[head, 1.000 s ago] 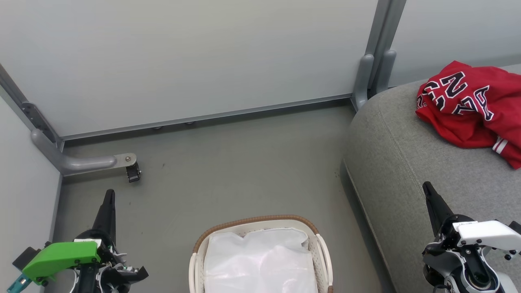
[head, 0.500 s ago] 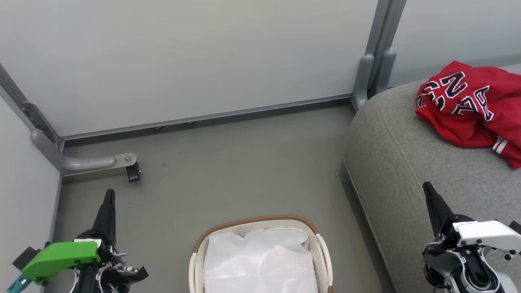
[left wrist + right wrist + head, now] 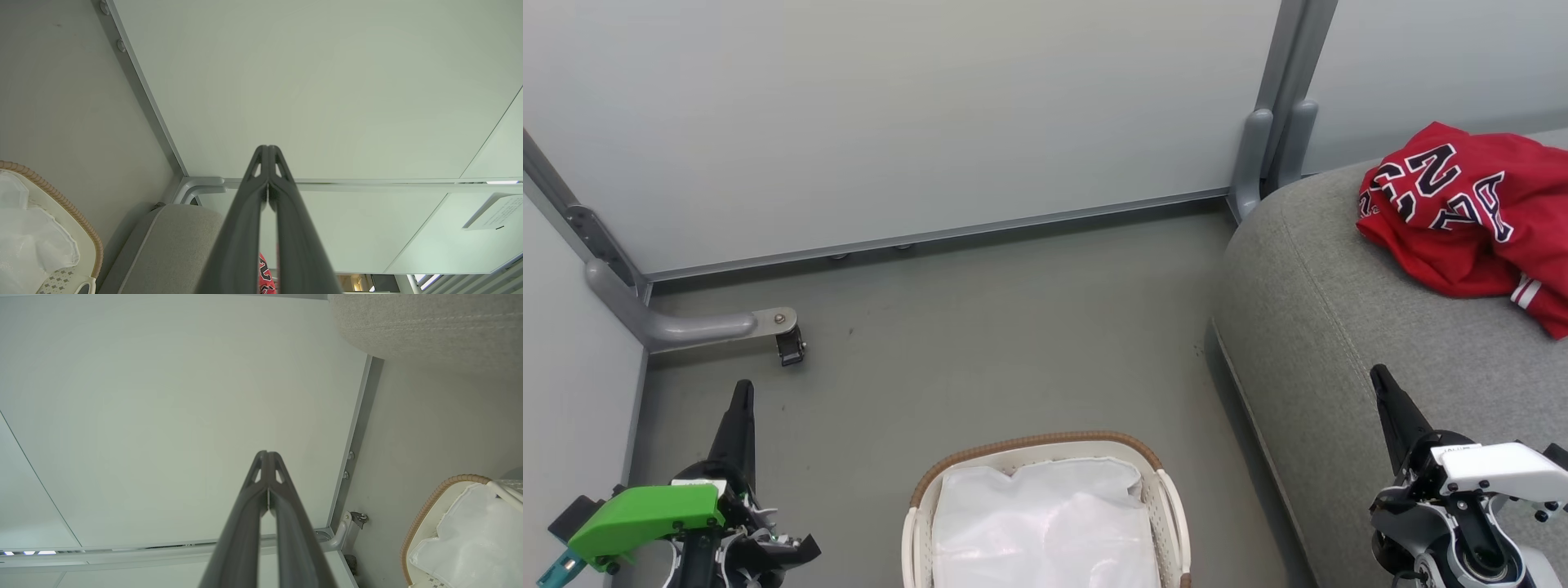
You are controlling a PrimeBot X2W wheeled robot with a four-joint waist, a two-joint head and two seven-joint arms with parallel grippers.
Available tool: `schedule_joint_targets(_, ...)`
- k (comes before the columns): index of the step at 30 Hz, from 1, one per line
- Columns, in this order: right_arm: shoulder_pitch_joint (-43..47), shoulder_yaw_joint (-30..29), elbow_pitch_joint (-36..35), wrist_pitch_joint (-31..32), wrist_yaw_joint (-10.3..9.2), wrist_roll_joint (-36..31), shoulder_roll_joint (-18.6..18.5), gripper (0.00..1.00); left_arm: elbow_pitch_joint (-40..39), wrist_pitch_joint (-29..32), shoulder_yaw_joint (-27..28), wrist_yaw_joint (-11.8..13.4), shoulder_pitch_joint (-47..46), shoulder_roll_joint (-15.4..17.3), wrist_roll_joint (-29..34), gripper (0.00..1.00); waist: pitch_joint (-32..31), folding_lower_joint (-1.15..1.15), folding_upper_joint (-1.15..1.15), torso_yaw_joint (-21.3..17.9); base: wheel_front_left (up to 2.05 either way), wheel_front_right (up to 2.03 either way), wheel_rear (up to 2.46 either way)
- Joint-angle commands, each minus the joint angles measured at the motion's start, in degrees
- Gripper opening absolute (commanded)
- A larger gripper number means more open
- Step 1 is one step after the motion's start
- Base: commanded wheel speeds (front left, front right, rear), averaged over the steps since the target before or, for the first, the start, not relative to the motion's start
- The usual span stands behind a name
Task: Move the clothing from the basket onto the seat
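Observation:
Red clothing (image 3: 1478, 216) with black, white-edged letters lies crumpled on the grey seat (image 3: 1356, 327) at the right; a red sliver of it (image 3: 264, 277) peeks behind my left fingers. The off-white basket (image 3: 1045, 445) with a brown rim stands on the floor at bottom centre, with just its white liner (image 3: 1045, 523) inside; the basket (image 3: 61, 204) (image 3: 425, 506) edges into both wrist views. My left gripper (image 3: 742, 385) (image 3: 267, 149) is shut and empty, left of the basket. My right gripper (image 3: 1379, 371) (image 3: 266, 454) is shut and empty, over the seat's front.
Pale partition panels (image 3: 915, 122) wall in the far side and left. A grey panel foot with a small caster (image 3: 788, 343) juts onto the floor at the left. A grey post (image 3: 1270, 131) stands by the seat's far corner. Bare grey floor (image 3: 996, 327) lies beyond the basket.

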Motion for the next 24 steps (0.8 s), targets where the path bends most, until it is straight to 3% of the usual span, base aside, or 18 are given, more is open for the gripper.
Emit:
schedule_joint_targets(1,0.62,-0.18,-0.19,0.05,0.00,0.02,-0.18,0.00,-0.13,0.16,0.13,-0.24,-0.58,0.33,-0.18,0.00,0.00,0.00,0.00,0.00,0.00,0.00,0.00)
schedule_joint_targets(24,0.61,-0.23,-0.19,0.11,0.00,-0.05,-0.15,0.00,-0.12,0.16,0.12,-0.24,-0.58,0.33,-0.18,0.00,0.00,0.00,0.00,0.00,0.00,0.00,0.00)
